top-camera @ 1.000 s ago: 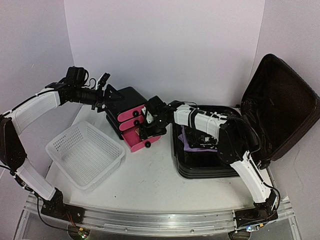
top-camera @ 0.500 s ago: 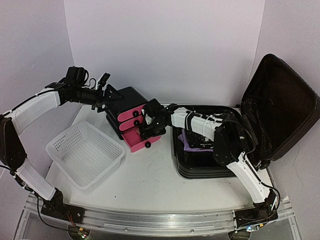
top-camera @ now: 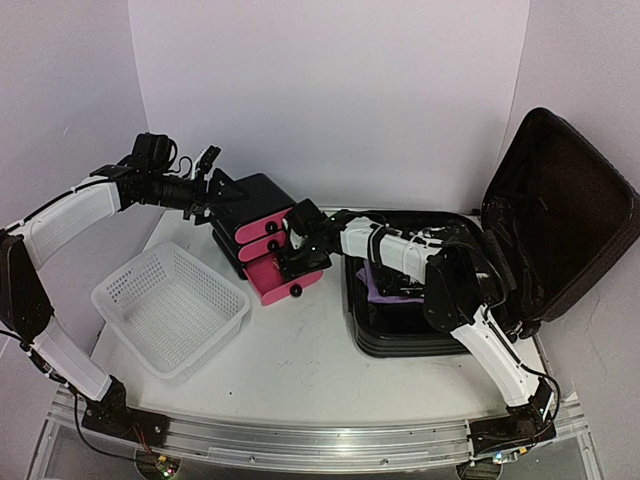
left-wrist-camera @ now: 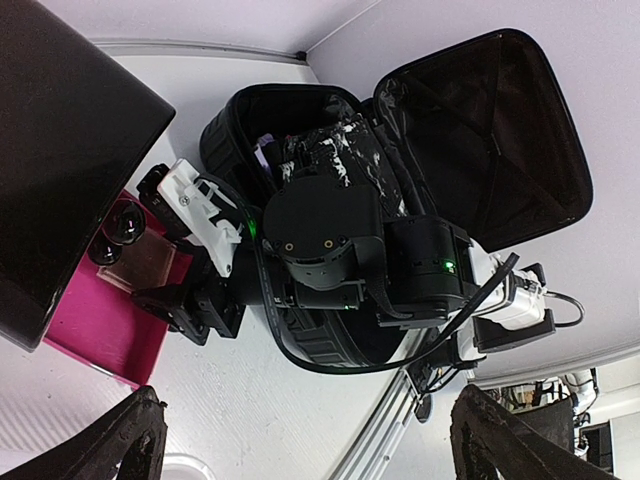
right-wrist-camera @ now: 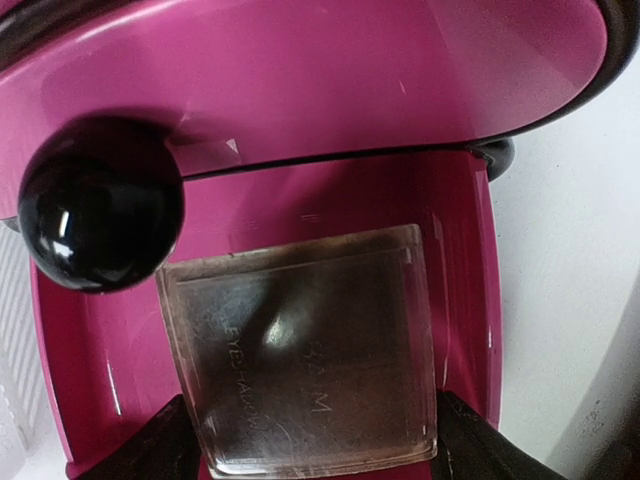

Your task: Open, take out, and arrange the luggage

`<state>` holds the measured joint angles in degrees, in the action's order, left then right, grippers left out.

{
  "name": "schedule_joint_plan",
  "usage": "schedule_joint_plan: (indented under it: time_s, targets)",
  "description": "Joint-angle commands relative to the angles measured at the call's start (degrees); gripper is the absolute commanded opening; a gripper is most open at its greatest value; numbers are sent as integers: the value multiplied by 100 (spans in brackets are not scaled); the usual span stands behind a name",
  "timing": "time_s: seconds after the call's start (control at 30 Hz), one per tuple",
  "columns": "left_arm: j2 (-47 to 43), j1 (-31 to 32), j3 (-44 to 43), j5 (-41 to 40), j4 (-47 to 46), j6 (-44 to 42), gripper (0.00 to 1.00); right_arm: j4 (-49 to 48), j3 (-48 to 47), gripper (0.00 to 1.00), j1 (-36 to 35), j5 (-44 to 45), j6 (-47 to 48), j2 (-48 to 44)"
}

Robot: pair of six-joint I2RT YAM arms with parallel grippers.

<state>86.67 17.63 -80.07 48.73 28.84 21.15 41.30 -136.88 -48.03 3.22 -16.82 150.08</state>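
Note:
The black luggage (top-camera: pixel 410 345) lies open at the right with its lid (top-camera: pixel 560 210) standing up; the left wrist view shows its fabric lining (left-wrist-camera: pixel 480 130). My right gripper (top-camera: pixel 298 262) reaches into the pulled-out bottom pink drawer (top-camera: pixel 275 283) of the small black drawer box (top-camera: pixel 255 195). In the right wrist view the right gripper (right-wrist-camera: pixel 315 440) is opening around a clear square eyeshadow case (right-wrist-camera: pixel 300 350) just above the drawer floor (right-wrist-camera: pixel 470 300). My left gripper (top-camera: pixel 208 172) hovers open at the box's upper left corner, holding nothing (left-wrist-camera: pixel 315 440).
A white mesh basket (top-camera: pixel 170 305) sits at the front left. A purple item (top-camera: pixel 385 280) and other things lie in the luggage base under the right arm. A black knob (right-wrist-camera: pixel 100 205) on the drawer above hangs over the case.
The right arm's elbow has shifted a little to the left, and its gripper stays at the bottom drawer with the case. The left arm has not moved.

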Motion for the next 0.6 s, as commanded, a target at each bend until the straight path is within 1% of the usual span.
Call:
schedule_joint_plan:
  time_s: [0.0,0.1,0.17,0.33,0.5,0.57]
  targets:
    - [-85,20,0,159,-291,30,100,-237,-132,84,-8,158,-7,-342]
    - [-81,16,0,148,-293,30,99,-236,-13,87,-6,154,-14,-508]
    - [-80,15,0,147,-298,30,99,-231,68,87,-9,152,-49,-626]
    - [-87,13,9,141,-299,21,100,-228,699,83,-9,152,-207,-1191]
    - [-87,14,8,140,-301,28,99,-232,1637,73,-68,135,-318,-1787]
    - [-89,19,1,143,-300,30,99,-291,1994,67,-89,192,-404,-1931]
